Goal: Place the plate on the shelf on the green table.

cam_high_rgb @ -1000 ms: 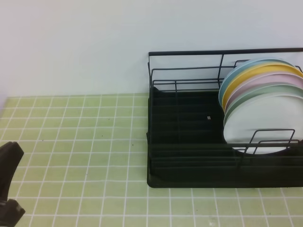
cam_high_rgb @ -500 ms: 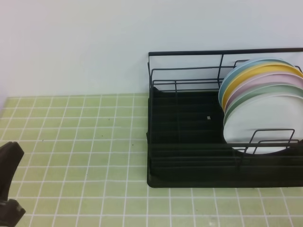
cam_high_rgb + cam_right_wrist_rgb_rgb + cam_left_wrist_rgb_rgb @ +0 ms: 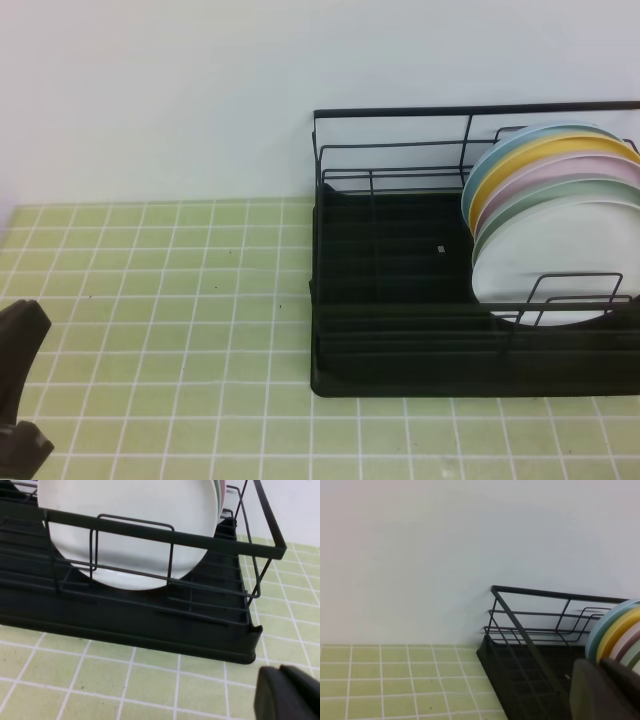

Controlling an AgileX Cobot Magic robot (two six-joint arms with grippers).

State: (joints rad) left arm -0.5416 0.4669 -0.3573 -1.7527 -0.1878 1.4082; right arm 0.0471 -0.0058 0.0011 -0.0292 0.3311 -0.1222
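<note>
White plate (image 3: 545, 265) upright in the shelf (image 3: 400, 300), frontmost of a leaning row at the right end of the rack, with a mint-green plate (image 3: 560, 190), a pink plate (image 3: 560, 168), a yellow plate (image 3: 540, 150) and a blue plate (image 3: 490, 160) stacked behind it toward the tall back rail. Lower edge seated on the ridged tray base, face screened in part by a wire divider loop, seen close in the right wrist view as white plate (image 3: 130, 530) behind the front rail. Shelf resting on the green table (image 3: 180, 300), the tiles to its left bare. Left gripper (image 3: 607, 692) parked low at the left edge of the high view, jaws closed on nothing, only a dark fingertip block visible in its own camera, aimed at the rack's left corner. Right gripper (image 3: 290, 695) likewise closed and empty, hovering over the tiles just off the rack's front right corner, well apart from the plate. Likely handling: glossy glazed ware, stiff and probably fairly heavy for its thickness, slippery under hard pads, liable to chip or crack if knocked against the wire or dropped. Best hold probably on the exposed upper rim, one finger on each face, above the divider loop and clear of the mint-green neighbour directly behind; lift straight up before tilting, to avoid snagging the front rail. Task not visibly begun, plate untouched.
</note>
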